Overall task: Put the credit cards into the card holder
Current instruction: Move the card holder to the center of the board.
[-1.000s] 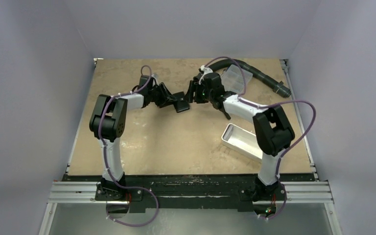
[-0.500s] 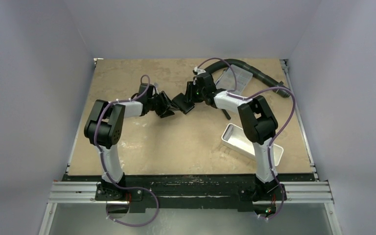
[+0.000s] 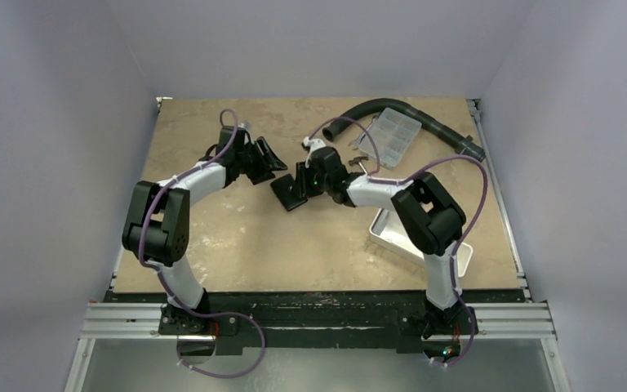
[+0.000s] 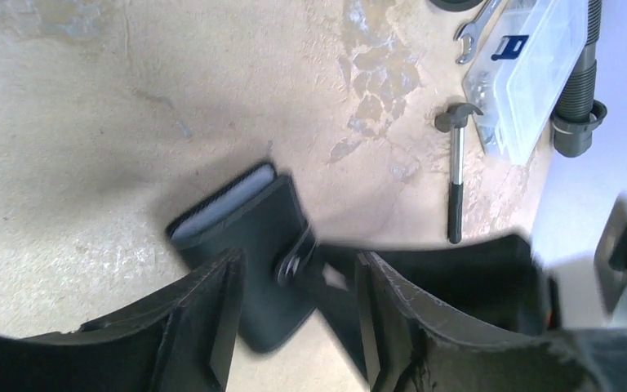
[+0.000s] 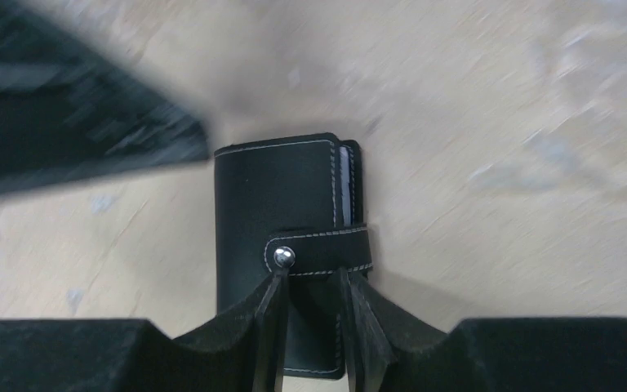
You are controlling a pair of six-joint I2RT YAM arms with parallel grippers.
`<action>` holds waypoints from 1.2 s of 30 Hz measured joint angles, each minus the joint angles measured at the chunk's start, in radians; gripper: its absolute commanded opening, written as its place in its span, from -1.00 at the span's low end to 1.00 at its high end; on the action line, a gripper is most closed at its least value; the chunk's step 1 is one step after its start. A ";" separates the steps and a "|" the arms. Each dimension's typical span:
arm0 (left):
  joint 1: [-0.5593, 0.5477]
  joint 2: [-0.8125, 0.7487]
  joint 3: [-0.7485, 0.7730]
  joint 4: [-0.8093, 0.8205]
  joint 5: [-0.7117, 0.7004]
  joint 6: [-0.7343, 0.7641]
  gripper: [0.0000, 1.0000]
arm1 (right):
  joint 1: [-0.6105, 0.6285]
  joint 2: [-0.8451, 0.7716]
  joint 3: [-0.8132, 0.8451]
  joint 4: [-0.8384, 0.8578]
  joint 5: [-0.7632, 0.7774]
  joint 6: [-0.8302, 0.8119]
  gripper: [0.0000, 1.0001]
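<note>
The card holder [image 3: 288,193] is a black stitched case with its strap snapped shut. It sits low over the middle of the table. My right gripper [image 3: 304,178] is shut on it. In the right wrist view the fingers [image 5: 273,327] stand close together on the holder [image 5: 273,196], just below its strap. Thin pale edges show at its open side; I cannot tell if they are the credit cards. No loose credit cards are in view. My left gripper [image 3: 268,157] stands open to the left of the holder, apart from it. In its wrist view the holder [image 4: 245,220] lies beyond the left gripper [image 4: 298,261].
A white tray [image 3: 412,237] sits at the right front, partly under the right arm. A clear compartment box [image 3: 392,135] and a black hose [image 3: 424,118] lie at the back right. A small hammer [image 4: 455,175] and a wrench [image 4: 473,37] lie beside that box.
The right gripper has carried the card holder left and toward the front, closing further on it. The left gripper has opened, let go of the holder and drawn back to the left.
</note>
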 measured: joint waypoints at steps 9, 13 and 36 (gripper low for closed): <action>0.000 0.077 -0.079 0.071 0.110 -0.082 -0.14 | 0.127 -0.208 -0.263 -0.021 0.008 0.120 0.03; 0.000 0.077 -0.091 0.103 0.135 -0.104 -0.29 | 0.119 -0.294 -0.274 -0.092 0.086 0.090 0.03; -0.027 0.005 -0.122 0.009 0.155 0.003 -0.82 | 0.290 -0.317 -0.316 0.136 0.314 -0.193 -0.03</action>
